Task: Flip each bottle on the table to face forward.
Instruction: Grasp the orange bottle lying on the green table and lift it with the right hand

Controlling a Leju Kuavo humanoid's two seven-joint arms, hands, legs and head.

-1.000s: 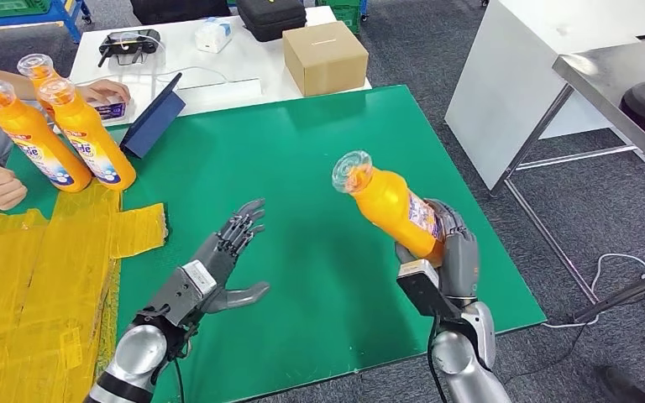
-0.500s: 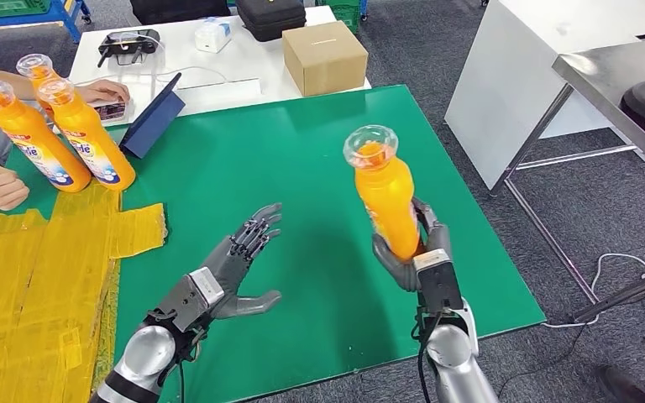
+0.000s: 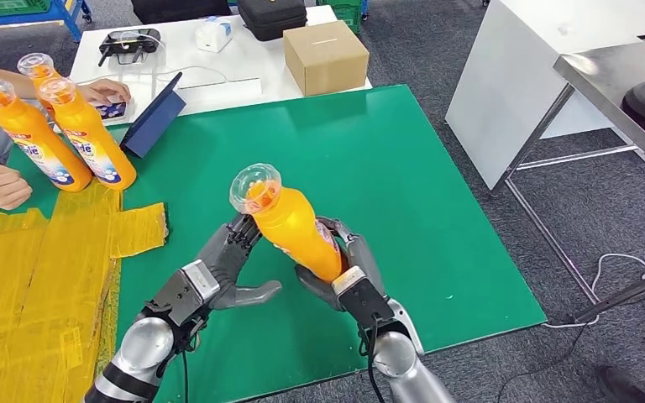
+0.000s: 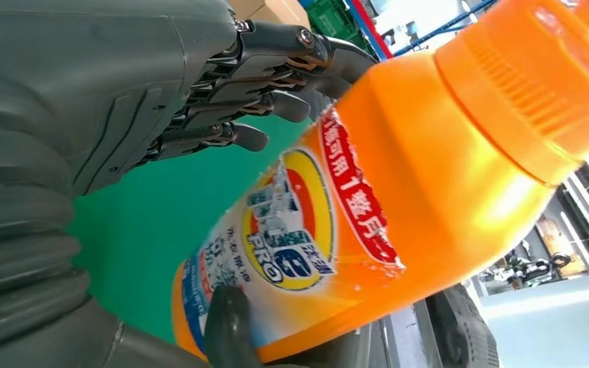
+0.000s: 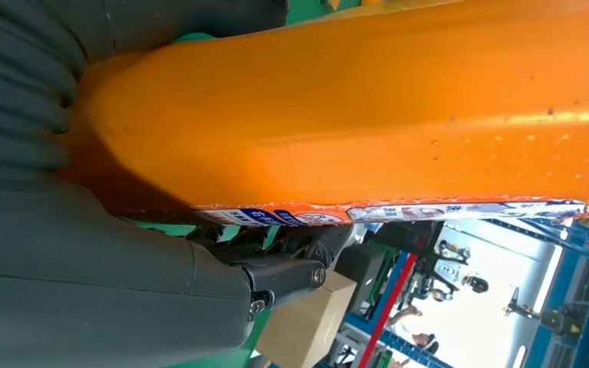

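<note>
- Orange bottle (image 3: 292, 228) sits at centre frame in the head view, lifted off the green table (image 3: 403, 151). Cap end up and tilted toward upper left, base down toward lower right, so the long axis runs on a diagonal.
- Right hand (image 3: 344, 270) grasps the bottle around its lower body, fingers wrapped round from behind and below. The right wrist view shows the orange body (image 5: 337, 107) hard against the palm.
- Left hand (image 3: 231, 260) is unclenched and holds nothing, fingers straight and apart, thumb out. It lies just left of the bottle; fingertips look to be at or touching the upper body near the neck. Contact cannot be confirmed.
- Left wrist view shows the printed label (image 4: 299, 230) facing the left palm, with the fingers (image 4: 268, 100) spread beyond the bottle.
- Judgement: a hand-over looks set up. The left hand need only close across the axis, above the right hand's grip.
- Upper left of frame: three more orange bottles (image 3: 84, 134) upright in a group, beside a person's hand (image 3: 0, 186) and yellow sheets (image 3: 42, 277).
</note>
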